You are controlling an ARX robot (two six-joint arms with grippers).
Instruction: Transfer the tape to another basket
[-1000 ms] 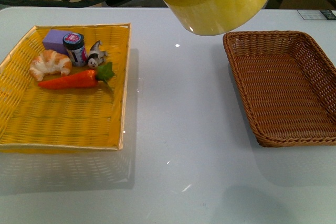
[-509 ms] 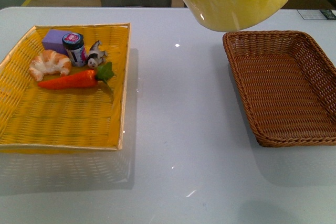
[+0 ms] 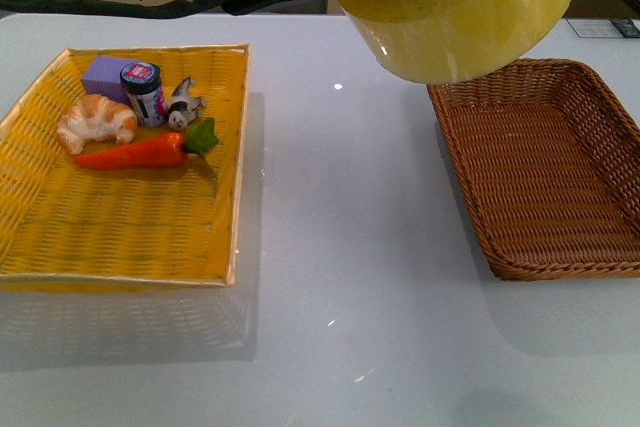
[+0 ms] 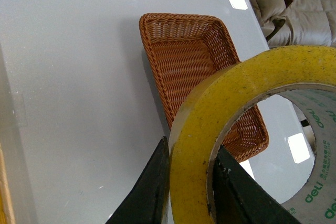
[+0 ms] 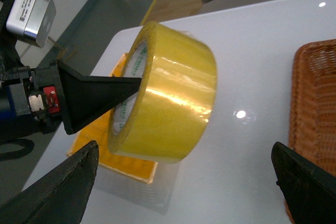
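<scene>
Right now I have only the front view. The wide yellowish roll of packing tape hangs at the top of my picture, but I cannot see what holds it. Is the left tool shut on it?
Observer: Yes. The left wrist view shows the left tool shut on the tape, one black finger inside the core, the other outside.
Operator: And the right tool?
Observer: Open and empty in the right wrist view.
Operator: Is the tape over the dark brown woven wicker basket?
Observer: Probably not; the right wrist view shows bare white table between them.
</scene>
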